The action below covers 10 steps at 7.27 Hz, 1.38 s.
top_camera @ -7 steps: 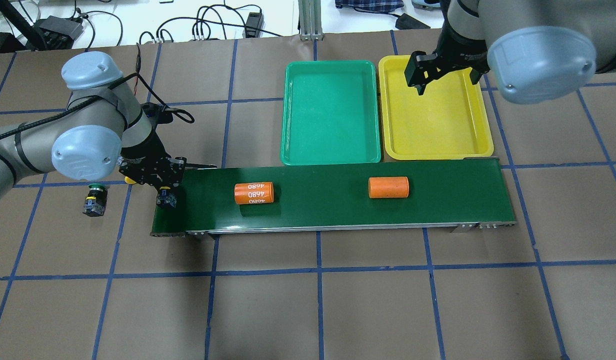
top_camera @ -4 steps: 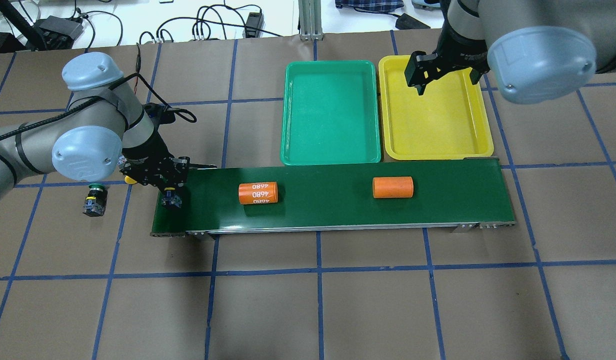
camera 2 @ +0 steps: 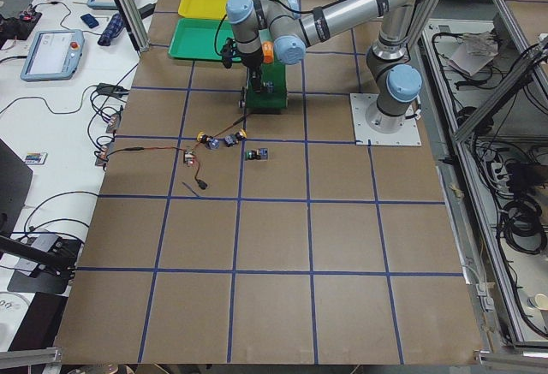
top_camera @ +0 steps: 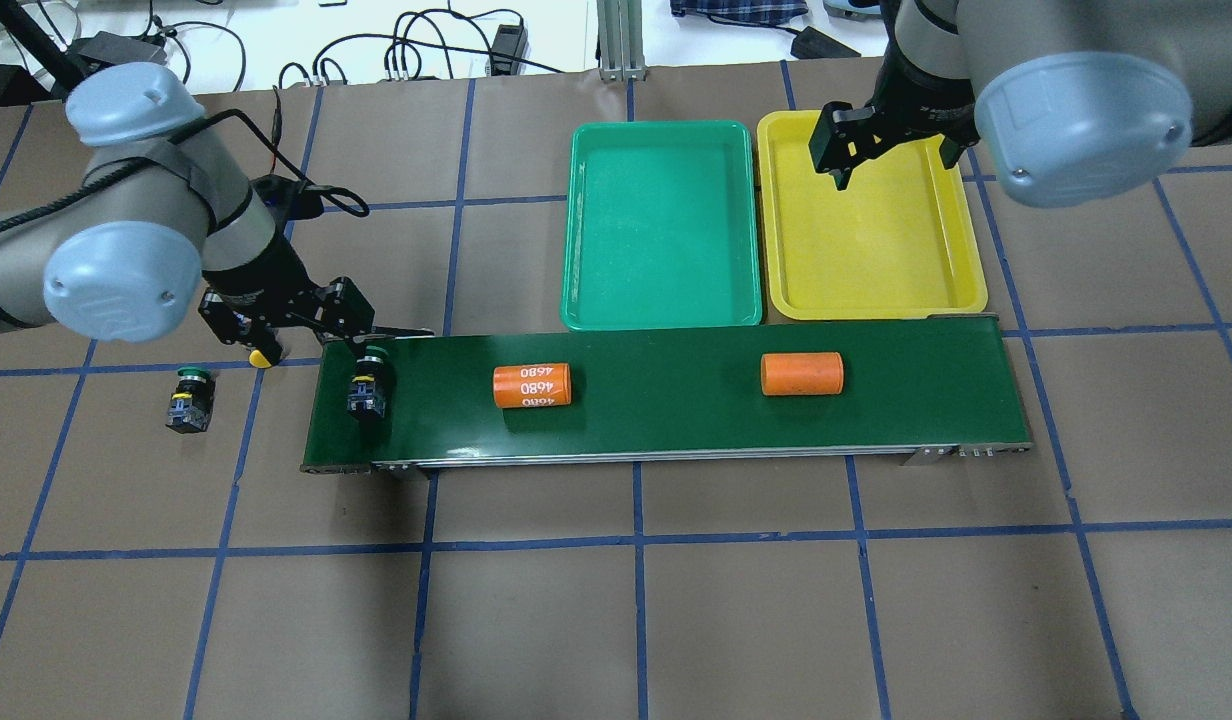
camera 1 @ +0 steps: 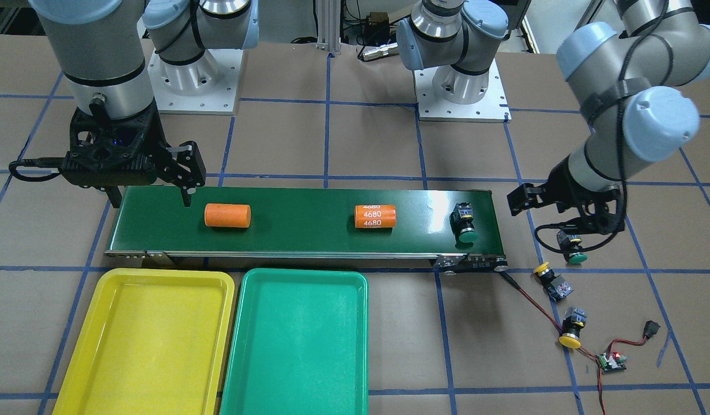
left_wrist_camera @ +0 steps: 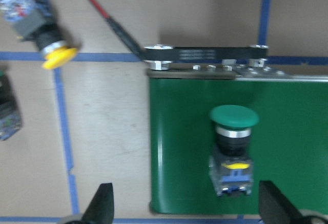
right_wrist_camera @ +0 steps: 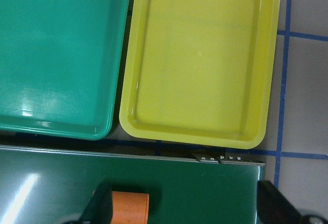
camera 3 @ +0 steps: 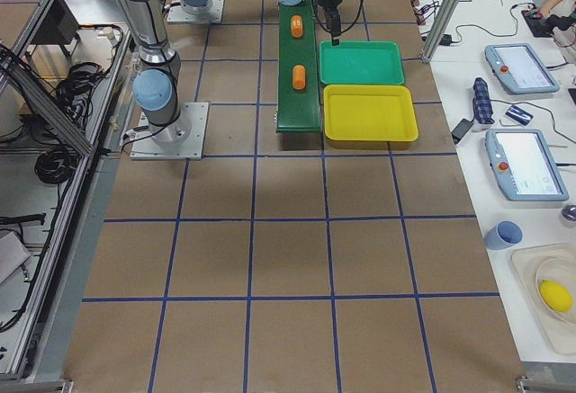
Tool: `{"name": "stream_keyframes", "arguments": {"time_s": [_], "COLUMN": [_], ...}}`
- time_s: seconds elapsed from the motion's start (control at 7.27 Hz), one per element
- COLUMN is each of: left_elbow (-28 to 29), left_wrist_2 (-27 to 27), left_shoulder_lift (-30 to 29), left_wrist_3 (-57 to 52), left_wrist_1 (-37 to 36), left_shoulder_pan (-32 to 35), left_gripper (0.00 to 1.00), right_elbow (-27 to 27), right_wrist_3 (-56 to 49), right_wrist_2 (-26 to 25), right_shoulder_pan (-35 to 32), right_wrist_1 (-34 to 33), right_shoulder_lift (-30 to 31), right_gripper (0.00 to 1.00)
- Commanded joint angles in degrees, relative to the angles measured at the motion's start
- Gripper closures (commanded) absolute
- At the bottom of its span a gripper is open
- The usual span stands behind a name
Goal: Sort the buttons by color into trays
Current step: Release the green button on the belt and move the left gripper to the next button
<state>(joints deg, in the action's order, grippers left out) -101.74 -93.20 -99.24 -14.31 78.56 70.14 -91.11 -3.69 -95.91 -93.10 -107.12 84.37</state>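
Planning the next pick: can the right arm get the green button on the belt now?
Probably not: the button lies far down the belt, near the open left pincer; the right pincer hangs open over the other end, two cylinders between.

Glossy plastic yellow tray (camera 1: 142, 340) and green tray (camera 1: 297, 346); matt brown paper tabletop (camera 1: 366, 138)
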Motion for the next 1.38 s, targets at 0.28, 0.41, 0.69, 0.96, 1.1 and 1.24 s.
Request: {"name": "stream_keyframes", "arguments": {"time_s": [0.28, 0.41, 0.69, 0.96, 1.1, 1.24], "left_elbow": [-2.92, -5.55, -7.16, -7.07, -7.07, -7.07], "left_wrist_2": [-1.02, -0.93, -0.93, -0.14, -0.14, -0.14], "left_shoulder_lift": [-6.83, -8.59, -11.32, -12.56, -13.17, -13.87], "left_wrist_3": [-12.31, -12.59, -15.14, -14.26, -14.17, -14.08], "left_wrist_1": [-11.9, -16.11, -20.02, -19.94, -19.94, -19.94], "left_shoulder_pan": [-10.8, -13.6, -14.51, -13.64, -13.54, -13.54], "left_gripper": [0.0, 0.0, 0.0, 0.01, 0.06, 0.34], "right_elbow": [-0.03, -0.03, 0.05, -0.03, -0.03, -0.03], "right_wrist_3": [0.09, 0.09, 0.0, 0.0, 0.0, 0.0], "right_wrist_2": [-0.07, -0.07, -0.07, -0.07, -0.07, -0.07], "right_shoulder_pan": [-0.06, 0.03, 0.03, 0.03, 0.03, 0.03], "right_wrist_1": [0.07, 0.07, 0.07, 0.07, 0.07, 0.07], "right_shoulder_lift": [0.0, 0.0, 0.0, 0.0, 0.0, 0.0], "right_gripper": [0.0, 0.0, 0.0, 0.0, 0.0, 0.0]}}
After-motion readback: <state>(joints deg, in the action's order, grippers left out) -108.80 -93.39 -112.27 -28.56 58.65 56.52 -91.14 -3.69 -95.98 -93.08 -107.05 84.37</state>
